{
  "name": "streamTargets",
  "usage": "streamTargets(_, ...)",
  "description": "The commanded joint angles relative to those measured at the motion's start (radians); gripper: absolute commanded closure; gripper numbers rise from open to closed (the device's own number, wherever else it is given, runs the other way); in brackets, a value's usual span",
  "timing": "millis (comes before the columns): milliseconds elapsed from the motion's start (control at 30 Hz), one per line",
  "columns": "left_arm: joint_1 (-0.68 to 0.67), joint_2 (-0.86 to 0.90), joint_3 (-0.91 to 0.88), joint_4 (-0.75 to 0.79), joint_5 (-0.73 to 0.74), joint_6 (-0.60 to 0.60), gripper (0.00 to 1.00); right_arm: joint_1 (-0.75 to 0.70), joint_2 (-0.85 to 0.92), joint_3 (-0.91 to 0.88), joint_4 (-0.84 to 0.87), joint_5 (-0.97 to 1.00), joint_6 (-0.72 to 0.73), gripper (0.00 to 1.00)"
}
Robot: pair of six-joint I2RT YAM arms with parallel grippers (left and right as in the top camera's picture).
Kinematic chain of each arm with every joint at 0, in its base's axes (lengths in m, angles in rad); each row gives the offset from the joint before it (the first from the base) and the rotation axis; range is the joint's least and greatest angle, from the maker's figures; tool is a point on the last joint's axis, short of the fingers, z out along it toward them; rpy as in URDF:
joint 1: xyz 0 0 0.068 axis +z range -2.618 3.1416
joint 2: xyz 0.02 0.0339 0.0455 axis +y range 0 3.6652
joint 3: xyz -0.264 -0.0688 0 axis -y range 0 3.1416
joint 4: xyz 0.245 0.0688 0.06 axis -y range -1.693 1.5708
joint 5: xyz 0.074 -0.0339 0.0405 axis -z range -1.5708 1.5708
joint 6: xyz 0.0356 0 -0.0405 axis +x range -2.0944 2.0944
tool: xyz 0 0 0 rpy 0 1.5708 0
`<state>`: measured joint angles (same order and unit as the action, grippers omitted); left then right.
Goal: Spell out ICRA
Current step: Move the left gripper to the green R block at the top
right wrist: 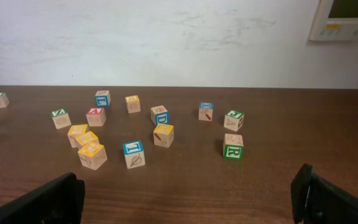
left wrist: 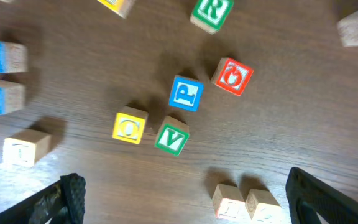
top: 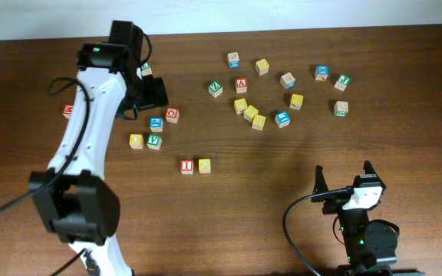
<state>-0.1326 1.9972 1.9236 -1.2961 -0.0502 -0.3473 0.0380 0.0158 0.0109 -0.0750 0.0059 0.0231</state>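
- Dark brown wooden table (top: 229, 222) fills the view, grain running across.
- White, slightly scuffed wall (right wrist: 166, 43) right behind it.
- Beige panel (right wrist: 347, 18) mounted on that wall, top right corner.

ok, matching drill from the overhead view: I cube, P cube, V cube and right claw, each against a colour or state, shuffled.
Column 1
1. I cube
2. P cube
3. V cube
4. right claw

Column 2
a. open, holding nothing
b. green face
c. red face
d. blue face

Pairs: 1-c, 2-d, 3-b, 4-a
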Motion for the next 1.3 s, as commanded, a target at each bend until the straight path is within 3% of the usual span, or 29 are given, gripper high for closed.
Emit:
streamTargets(0,-0.007,0.101,0.001,0.072,0.098,0.005,0.05,-0.007,-0.007,-0.005,-0.006,0.005,-0.001,0.02)
streamTargets(100,-0.048,0.131,0.001,0.198,0.113,0.102,0.07,-0.007,-0.007,-0.005,-0.006,0.005,-0.001,0.02)
streamTargets(167,-0.064,0.135,0.000,0.238,0.065,0.102,0.10,-0.007,-0.007,-0.005,-0.006,0.005,-0.001,0.02)
streamTargets(233,-0.056,0.135,-0.005,0.225,0.011,0.050,0.20,-0.007,-0.007,-0.005,-0.007,0.005,-0.001,0.02)
streamTargets(333,-0.015,0.137,-0.027,0.204,-0.007,-0.049,0.18,-0.007,-0.007,-0.005,-0.006,0.005,-0.001,0.02)
streamTargets(433,0.006,0.140,-0.027,0.209,-0.007,-0.048,0.06,-0.007,-0.007,-0.005,-0.006,0.005,-0.001,0.02)
streamTargets(467,0.006,0.140,-0.027,0.248,-0.006,-0.032,0.11,-0.007,-0.007,-0.005,-0.007,0.005,-0.001,0.02)
streamTargets(533,0.006,0.147,-0.027,0.372,-0.008,0.182,0.14,-0.007,-0.007,-0.005,-0.007,0.005,-0.001,0.02)
streamTargets(567,0.008,0.158,-0.027,0.416,-0.028,0.230,0.14,-0.007,-0.007,-0.005,-0.007,0.005,-0.001,0.02)
streamTargets(633,0.014,0.201,-0.027,0.507,-0.056,0.230,0.13,-0.007,-0.007,-0.005,-0.007,0.005,-0.001,0.02)
streamTargets(733,0.016,0.296,-0.027,0.630,-0.055,0.231,0.27,-0.007,-0.007,-0.005,-0.006,0.005,-0.001,0.02)
streamTargets(900,0.015,0.371,-0.027,0.636,-0.035,0.274,0.33,-0.007,-0.007,-0.005,-0.006,0.005,-0.001,0.02)
streamTargets(1033,0.015,0.371,-0.027,0.621,0.002,0.319,0.46,-0.007,-0.007,-0.005,-0.007,0.005,-0.001,0.02)
streamTargets(1233,0.015,0.371,-0.027,0.559,0.002,0.319,0.47,-0.007,-0.007,-0.005,-0.007,0.005,-0.001,0.01)
streamTargets(1267,0.016,0.371,-0.027,0.566,0.002,0.319,0.55,-0.007,-0.007,-0.005,-0.007,0.005,-0.001,0.02)
